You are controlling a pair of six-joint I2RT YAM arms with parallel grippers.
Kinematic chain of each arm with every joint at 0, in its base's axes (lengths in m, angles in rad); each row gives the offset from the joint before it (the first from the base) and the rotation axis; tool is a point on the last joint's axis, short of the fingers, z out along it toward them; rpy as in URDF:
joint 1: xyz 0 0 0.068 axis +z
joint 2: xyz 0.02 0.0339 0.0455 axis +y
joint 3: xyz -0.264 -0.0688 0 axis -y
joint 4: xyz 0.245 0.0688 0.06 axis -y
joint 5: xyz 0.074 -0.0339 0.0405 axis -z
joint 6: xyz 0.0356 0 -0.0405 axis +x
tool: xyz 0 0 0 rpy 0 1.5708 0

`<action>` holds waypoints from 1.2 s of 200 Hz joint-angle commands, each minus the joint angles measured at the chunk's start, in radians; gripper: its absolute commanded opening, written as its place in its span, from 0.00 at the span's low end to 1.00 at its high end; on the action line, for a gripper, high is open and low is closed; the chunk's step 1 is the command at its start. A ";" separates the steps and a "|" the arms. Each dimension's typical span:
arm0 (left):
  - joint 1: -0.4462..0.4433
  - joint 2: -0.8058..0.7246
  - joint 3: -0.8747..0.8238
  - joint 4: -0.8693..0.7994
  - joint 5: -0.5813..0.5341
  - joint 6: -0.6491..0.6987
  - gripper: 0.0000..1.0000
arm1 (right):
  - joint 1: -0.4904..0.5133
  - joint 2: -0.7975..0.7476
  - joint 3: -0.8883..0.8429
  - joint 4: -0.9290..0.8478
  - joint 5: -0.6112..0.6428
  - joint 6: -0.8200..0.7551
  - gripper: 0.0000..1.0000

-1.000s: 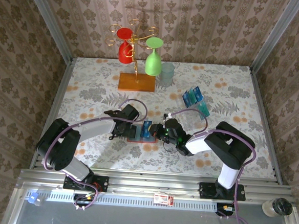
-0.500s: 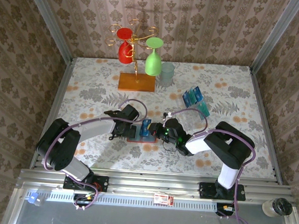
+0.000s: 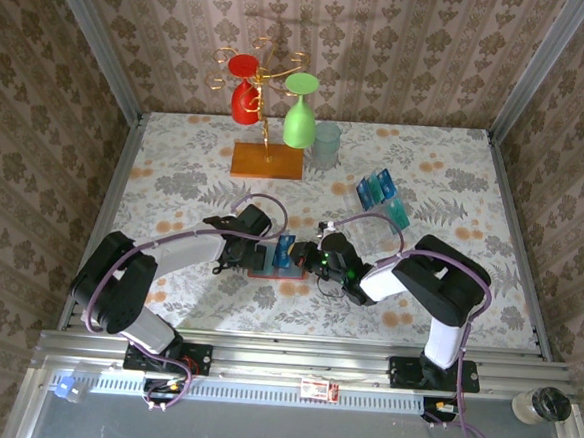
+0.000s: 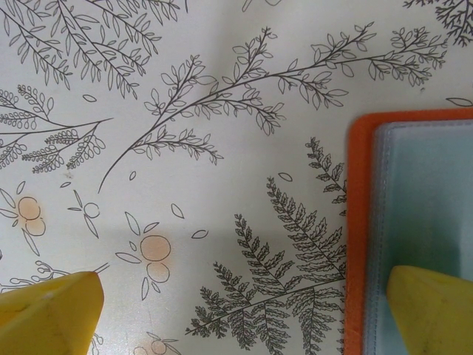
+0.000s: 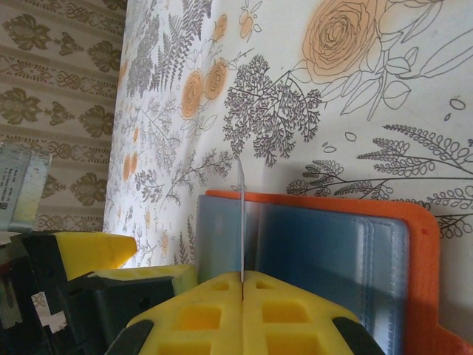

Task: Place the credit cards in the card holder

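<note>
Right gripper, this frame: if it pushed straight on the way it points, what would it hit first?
Probably the card holder: the right gripper, shut on an edge-on credit card, points at its open grey-blue pockets. The card's edge would likely touch first, though depth is unclear.

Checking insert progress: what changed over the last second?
The right arm swung its elbow slightly left, and the right claw, shut on a blue card, nudged it a touch left over the wallet. Nothing grasped or released. The left claw, open, stayed at the wallet; spare cards and glass stand unmoved.
</note>
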State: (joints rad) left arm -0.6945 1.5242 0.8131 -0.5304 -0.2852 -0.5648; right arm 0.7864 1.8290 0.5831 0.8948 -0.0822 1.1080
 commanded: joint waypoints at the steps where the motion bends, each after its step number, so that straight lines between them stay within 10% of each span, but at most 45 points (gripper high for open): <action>1: -0.006 -0.001 -0.022 -0.029 -0.010 -0.012 1.00 | 0.004 0.023 0.015 0.035 0.014 0.011 0.00; 240: -0.006 -0.002 -0.026 -0.028 -0.011 -0.019 1.00 | 0.039 0.018 -0.022 -0.005 0.027 0.028 0.00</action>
State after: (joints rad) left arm -0.6945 1.5242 0.8120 -0.5301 -0.2852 -0.5720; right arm 0.8158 1.8656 0.5842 0.9188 -0.0845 1.1313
